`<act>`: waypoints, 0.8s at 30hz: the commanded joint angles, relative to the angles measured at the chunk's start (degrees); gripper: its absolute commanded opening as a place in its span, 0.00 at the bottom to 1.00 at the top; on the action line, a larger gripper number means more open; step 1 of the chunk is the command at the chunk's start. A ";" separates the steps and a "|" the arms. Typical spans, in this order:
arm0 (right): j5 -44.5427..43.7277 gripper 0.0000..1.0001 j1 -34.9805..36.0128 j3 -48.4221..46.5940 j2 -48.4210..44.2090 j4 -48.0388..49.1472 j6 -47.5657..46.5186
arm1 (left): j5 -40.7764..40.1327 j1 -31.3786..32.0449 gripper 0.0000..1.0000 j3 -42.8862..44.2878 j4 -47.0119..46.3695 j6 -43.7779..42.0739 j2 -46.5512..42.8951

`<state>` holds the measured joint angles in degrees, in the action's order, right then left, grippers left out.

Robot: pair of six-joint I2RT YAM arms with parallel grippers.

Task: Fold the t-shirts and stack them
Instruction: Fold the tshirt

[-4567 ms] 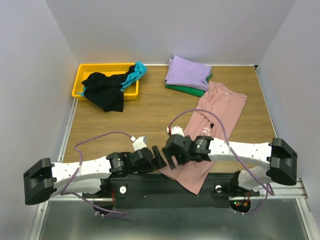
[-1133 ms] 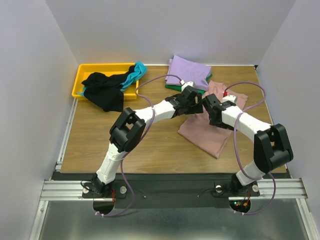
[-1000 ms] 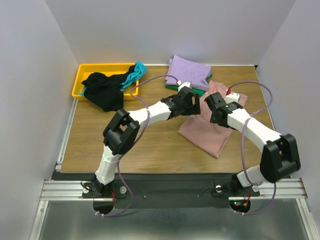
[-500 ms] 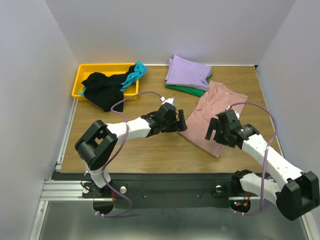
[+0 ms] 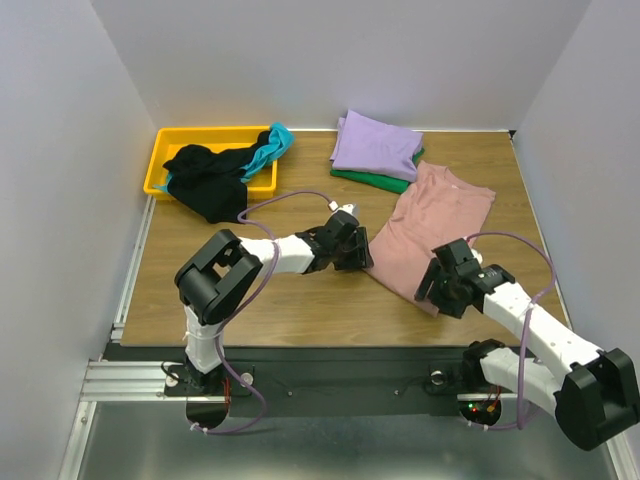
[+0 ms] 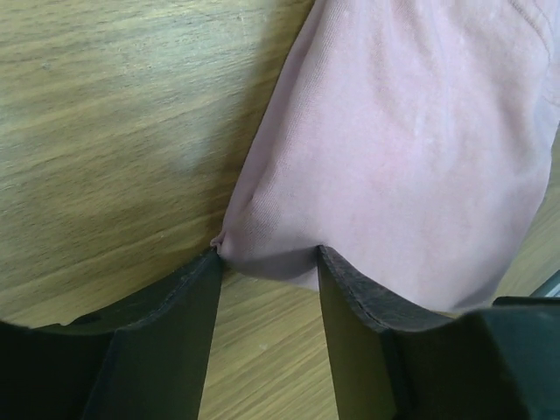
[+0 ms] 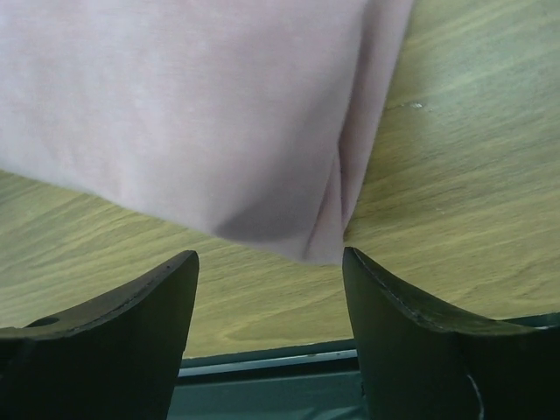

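**Top external: both grippers at the pink tee's near end**

The dusty-pink t-shirt (image 5: 432,225) lies folded on the wooden table (image 5: 300,310), nearer than the lavender t-shirt (image 5: 376,145).

The left wrist view alone shows its corner bunched between the left gripper (image 6: 267,258)'s half-closed fingers, touching both. Whether they grip it, I cannot tell.

In the right wrist view the right gripper (image 7: 269,258) stands wide, with the shirt's other near corner between its fingers.

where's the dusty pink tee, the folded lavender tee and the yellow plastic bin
dusty-pink cloth t-shirt (image 5: 432,222), top view, middle of its body
lavender folded t-shirt (image 5: 376,146), top view, centre of its upper face
yellow plastic bin (image 5: 200,135), top view, bare far wall
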<state>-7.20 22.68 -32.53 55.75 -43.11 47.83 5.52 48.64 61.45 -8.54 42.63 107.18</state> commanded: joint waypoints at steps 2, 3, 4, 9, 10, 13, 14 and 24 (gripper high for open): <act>-2.64 0.71 0.35 1.51 1.55 0.31 4.98 | -1.03 -0.04 0.50 1.48 -0.25 0.70 1.63; -3.16 0.70 0.35 1.86 1.73 0.22 5.60 | -1.04 -0.04 0.45 1.57 -0.17 0.79 2.24; -3.17 0.66 0.35 2.30 2.17 0.31 5.78 | -0.69 0.05 0.35 1.83 -0.25 0.79 2.60; -1.68 0.64 0.35 5.27 3.75 1.10 7.70 | 0.28 0.66 0.04 2.01 -1.31 2.01 4.18; -0.37 0.57 0.44 6.07 4.28 2.23 7.71 | 0.54 0.75 0.00 1.48 -2.00 2.63 4.27; 5.08 0.35 1.14 9.24 3.76 6.28 7.45 | 1.25 0.75 0.00 -2.20 -3.06 3.86 2.61; 6.22 0.32 2.19 9.59 3.23 6.46 7.45 | 0.99 0.75 0.00 -3.87 -3.24 4.65 1.64; 15.46 0.09 19.40 11.27 1.02 8.29 9.38 | -4.73 4.61 0.00 -30.76 -2.81 12.47 -22.95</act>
<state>3.99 34.79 -22.28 53.93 -35.99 55.59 2.48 50.09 36.25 -16.43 52.05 90.21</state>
